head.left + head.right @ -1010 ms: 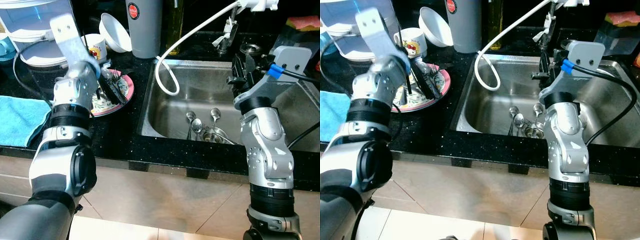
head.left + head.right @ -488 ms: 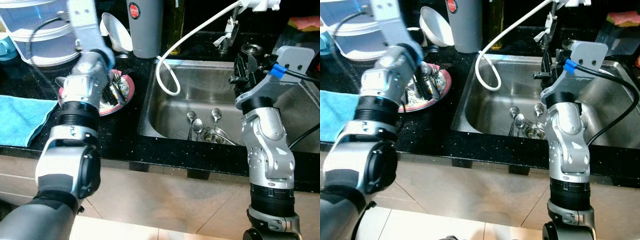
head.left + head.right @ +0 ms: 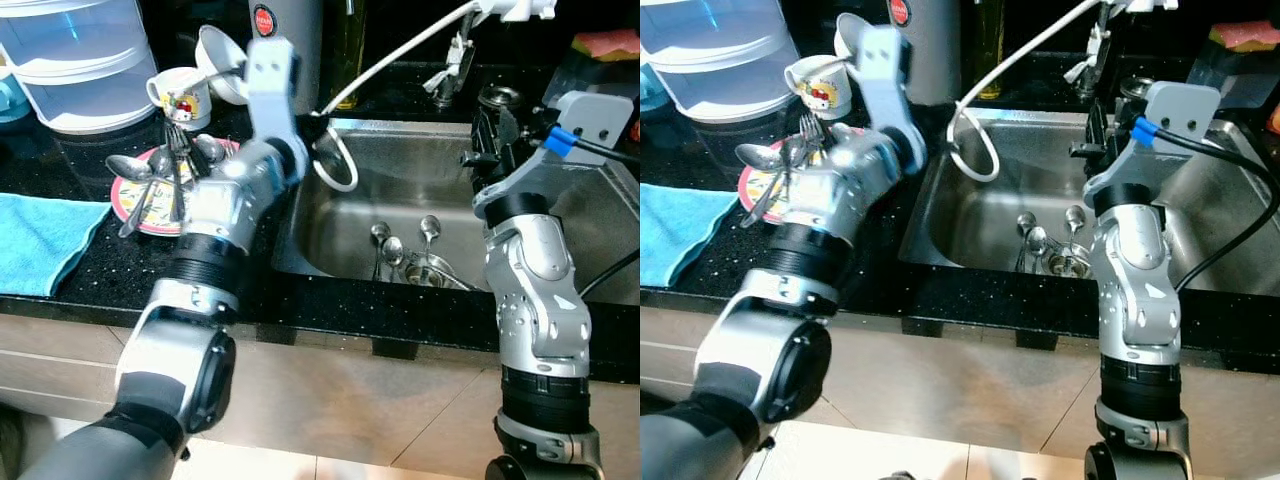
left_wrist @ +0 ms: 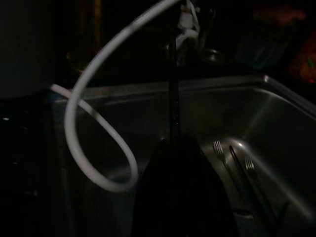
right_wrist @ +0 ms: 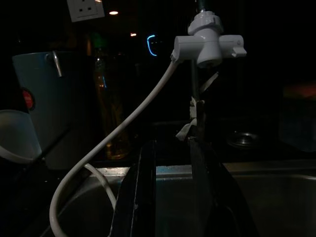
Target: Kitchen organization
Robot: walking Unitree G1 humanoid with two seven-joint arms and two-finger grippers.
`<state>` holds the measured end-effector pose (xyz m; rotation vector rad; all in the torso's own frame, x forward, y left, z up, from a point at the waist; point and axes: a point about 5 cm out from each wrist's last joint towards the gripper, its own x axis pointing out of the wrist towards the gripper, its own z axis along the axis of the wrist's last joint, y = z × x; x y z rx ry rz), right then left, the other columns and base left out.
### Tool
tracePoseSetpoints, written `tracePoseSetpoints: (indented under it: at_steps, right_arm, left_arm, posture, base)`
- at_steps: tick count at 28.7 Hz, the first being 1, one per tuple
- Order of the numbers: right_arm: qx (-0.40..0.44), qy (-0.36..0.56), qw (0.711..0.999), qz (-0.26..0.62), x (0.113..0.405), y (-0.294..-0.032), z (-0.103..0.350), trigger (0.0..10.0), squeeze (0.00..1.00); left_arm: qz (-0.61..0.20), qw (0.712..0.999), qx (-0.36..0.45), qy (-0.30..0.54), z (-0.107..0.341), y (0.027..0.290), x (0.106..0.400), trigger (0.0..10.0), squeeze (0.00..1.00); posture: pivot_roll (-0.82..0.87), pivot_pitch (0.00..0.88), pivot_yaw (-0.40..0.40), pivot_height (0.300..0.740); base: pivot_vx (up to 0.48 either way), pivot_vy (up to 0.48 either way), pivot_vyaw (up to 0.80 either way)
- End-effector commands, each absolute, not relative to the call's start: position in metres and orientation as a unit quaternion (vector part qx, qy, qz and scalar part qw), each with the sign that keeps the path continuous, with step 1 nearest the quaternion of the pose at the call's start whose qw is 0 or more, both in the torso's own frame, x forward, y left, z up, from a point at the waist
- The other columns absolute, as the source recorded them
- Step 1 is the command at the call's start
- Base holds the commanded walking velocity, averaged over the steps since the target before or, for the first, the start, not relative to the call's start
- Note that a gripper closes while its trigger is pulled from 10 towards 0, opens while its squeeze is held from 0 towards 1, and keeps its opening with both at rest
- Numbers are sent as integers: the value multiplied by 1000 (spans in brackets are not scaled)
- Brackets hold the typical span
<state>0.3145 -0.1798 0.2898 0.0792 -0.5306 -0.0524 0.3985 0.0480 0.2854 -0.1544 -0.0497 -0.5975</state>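
Snagging is judged the chief risk. The left gripper [image 4: 182, 197] is held at the sink's [image 3: 400, 135] left rim, just beside the white hose [image 3: 335, 170] that is looped down into the basin. It is holding a dark object, but what this is cannot be told, since the left wrist view is too dark. A thin dark rod is seen rising in front of that camera, but it cannot be made out as cutlery. If the arm is swung further over the basin, the loop could be caught and dragged, and the tap fitting [image 5: 207, 44] could be pulled with it.

Cutlery, taken as the task's thing, is found in two places. Spoons [image 3: 400, 250] are lying at the bottom of the sink, and forks [image 4: 232, 158] are seen beside them in the left wrist view. More spoons and forks are piled on the plate [image 3: 135, 205] on the counter, some with their bowls and handles past its rim. The left forearm is stretched close beside that plate, so the pile could be knocked off and scattered if the arm is swept back carelessly. A cup [image 3: 180, 90] and a bowl [image 3: 215, 55] are stood just behind the plate and could be struck likewise.

The right gripper [image 5: 172, 143] is held over the sink's far side, near the tap, with its jaws parted and nothing between them. With both arms brought over one basin, a collision between them is also to be feared.
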Motion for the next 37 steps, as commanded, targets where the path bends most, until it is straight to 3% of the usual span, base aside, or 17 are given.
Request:
tracePoseSetpoints:
  at_steps: [1,8,9,10,11,12,13,14,15,16,27,28,32,37]
  right_arm:
    - [24,-256,966,-24,316,-180,290,10000,0]
    - [-24,-212,975,-65,320,-193,279,10000,0]
    - [-26,-210,975,-70,321,-196,279,10000,0]
    - [-26,-210,975,-71,321,-197,279,10000,0]
    - [-25,-213,974,-70,320,-198,280,10000,0]
    - [-25,-213,974,-70,320,-198,280,10000,0]
    - [-23,-217,974,-66,319,-197,281,10000,0]
    - [-23,-217,974,-66,319,-197,281,10000,0]
    - [-22,-222,973,-62,318,-196,282,10000,0]
    - [-19,-227,972,-57,317,-194,284,10000,0]
    - [-4,-245,969,-36,315,-184,289,10000,0]
    - [-2,-247,968,-34,315,-183,289,10000,0]
    - [2,-248,968,-29,315,-180,289,10000,0]
    - [5,-248,968,-26,314,-178,288,10000,0]
  left_arm:
    - [-335,941,-53,-17,282,34,397,10000,0]
    - [-351,936,-25,1,276,26,397,10000,0]
    - [-353,935,-29,-4,276,26,397,10000,82]
    - [-355,934,-31,-7,276,25,397,10000,82]
    - [-355,934,-33,-8,276,25,397,10000,341]
    - [-355,934,-33,-8,276,25,397,10000,341]
    - [-357,933,-37,-10,276,24,398,10000,576]
    - [-357,933,-37,-10,276,24,398,10000,576]
    - [-354,934,-38,-13,276,23,398,10000,914]
    - [-353,935,-39,-15,276,23,398,10000,1000]
    - [-329,942,-51,-46,284,31,401,10000,1000]
    - [-325,943,-41,-54,285,32,401,10000,0]
    - [-272,958,60,-75,285,37,402,10000,0]
    - [-214,971,91,-57,278,48,403,10000,0]
  posture:
    - [11,102,67,740]
    - [-1,92,73,740]
    - [-7,88,74,740]
    - [-7,88,74,740]
    - [-10,85,75,740]
    - [-10,85,75,740]
    - [-12,83,76,740]
    - [-12,83,76,740]
    - [-16,82,77,740]
    - [-16,82,77,740]
    - [-12,71,75,740]
    - [-11,68,75,740]
    - [-5,77,77,740]
    - [-1,84,80,740]
  base:
    - [0,0,0]
    - [0,0,0]
    - [0,0,0]
    - [0,0,0]
    - [0,0,0]
    - [0,0,0]
    - [0,0,0]
    - [0,0,0]
    - [0,0,0]
    - [0,0,0]
    - [0,0,0]
    - [0,0,0]
    - [0,0,0]
    - [0,0,0]
